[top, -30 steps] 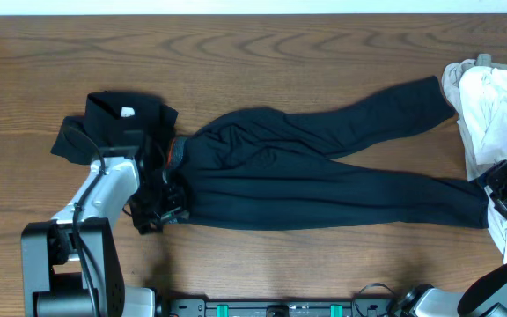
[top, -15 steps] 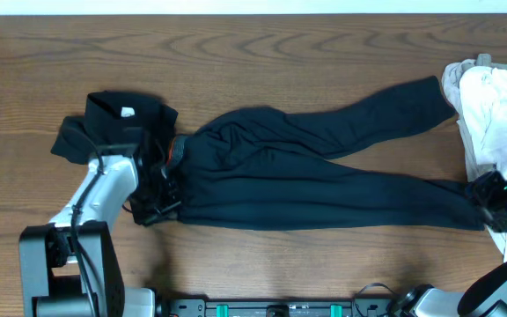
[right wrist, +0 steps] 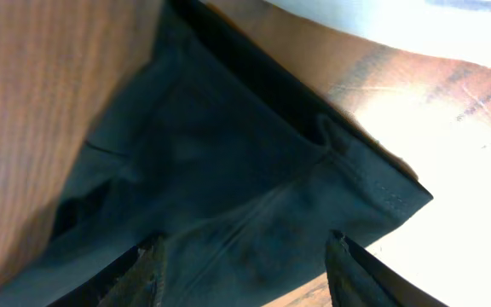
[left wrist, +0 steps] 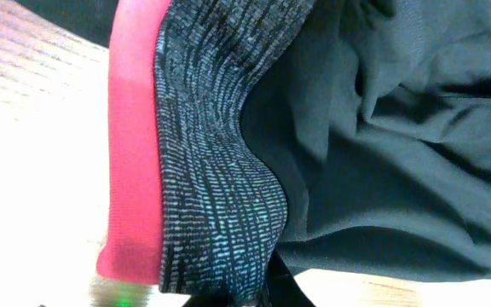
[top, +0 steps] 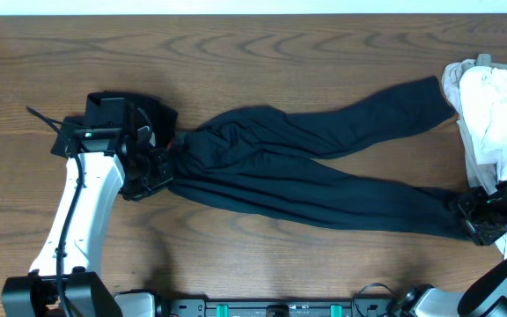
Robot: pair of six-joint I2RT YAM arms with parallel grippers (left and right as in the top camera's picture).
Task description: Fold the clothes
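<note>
Navy trousers (top: 306, 180), left tool (top: 157, 167) pinching waistband (left wrist: 203, 153), right tool (right wrist: 244, 269) spread, white garments (top: 500, 114) beside

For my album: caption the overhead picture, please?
Left gripper clamps trousers by the waistband; right gripper open over one hem.

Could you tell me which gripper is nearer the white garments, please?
Right: the right gripper sits beside the white garments, over the trouser hem; the left gripper grips the waistband, across the table.

Wooden table (top: 280, 53), trousers (top: 262, 172) (spread), black shirt (top: 104, 106), pale garments (top: 500, 114)
</note>
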